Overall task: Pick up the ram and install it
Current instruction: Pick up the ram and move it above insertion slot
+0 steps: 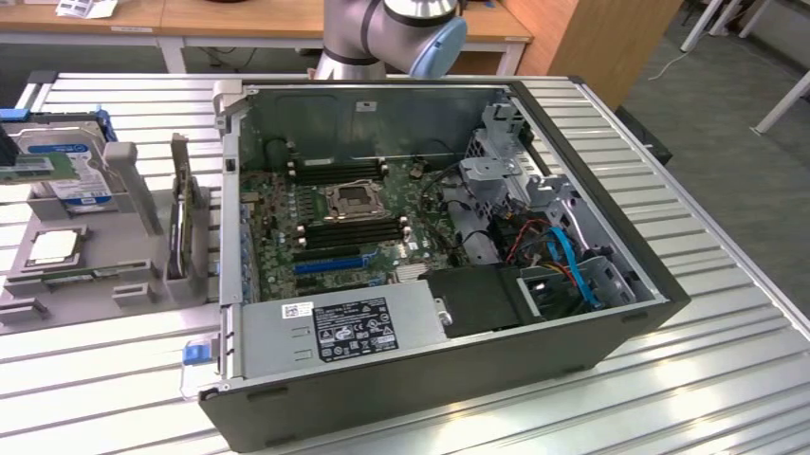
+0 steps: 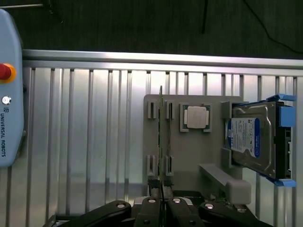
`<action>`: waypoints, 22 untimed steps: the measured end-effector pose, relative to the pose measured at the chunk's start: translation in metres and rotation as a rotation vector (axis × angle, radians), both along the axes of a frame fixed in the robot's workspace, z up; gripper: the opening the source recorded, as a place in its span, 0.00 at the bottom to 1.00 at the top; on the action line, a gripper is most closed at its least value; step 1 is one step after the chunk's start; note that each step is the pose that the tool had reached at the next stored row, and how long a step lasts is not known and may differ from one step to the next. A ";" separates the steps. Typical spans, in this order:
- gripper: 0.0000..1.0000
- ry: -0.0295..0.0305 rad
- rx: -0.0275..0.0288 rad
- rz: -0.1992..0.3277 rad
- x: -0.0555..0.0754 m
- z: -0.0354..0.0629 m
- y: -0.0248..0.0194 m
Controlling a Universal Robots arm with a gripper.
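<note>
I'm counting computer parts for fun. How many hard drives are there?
1. The hard drive, with a blue label, sits at one end of the grey holder, near the silver chip. More might be hidden inside the open computer case.

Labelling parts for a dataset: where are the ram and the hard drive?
ram [image 2: 161, 127]: wrist view, on its thin edge.
hard drive [image 2: 245, 137]: wrist view, on its blue label.

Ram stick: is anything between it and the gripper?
Nothing visible is. In the wrist view the shut gripper lines up with the ram, standing on edge, uncovered, in its grey tray.
</note>
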State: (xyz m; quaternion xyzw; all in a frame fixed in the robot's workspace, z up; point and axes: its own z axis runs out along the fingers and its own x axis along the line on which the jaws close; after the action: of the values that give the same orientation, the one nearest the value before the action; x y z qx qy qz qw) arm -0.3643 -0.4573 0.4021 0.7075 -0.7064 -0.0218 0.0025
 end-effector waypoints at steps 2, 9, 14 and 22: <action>0.12 0.0001 0.0000 0.000 0.000 0.0028 0.0000; 0.12 -0.0001 0.0000 0.000 0.000 0.0055 0.0000; 0.12 0.0000 0.0000 0.000 0.003 0.0055 0.0000; 0.12 0.0000 0.0000 0.000 0.015 0.0055 0.0000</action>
State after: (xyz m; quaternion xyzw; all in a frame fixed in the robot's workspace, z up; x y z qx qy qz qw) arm -0.3494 -0.4573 0.4076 0.7075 -0.7063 -0.0218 0.0025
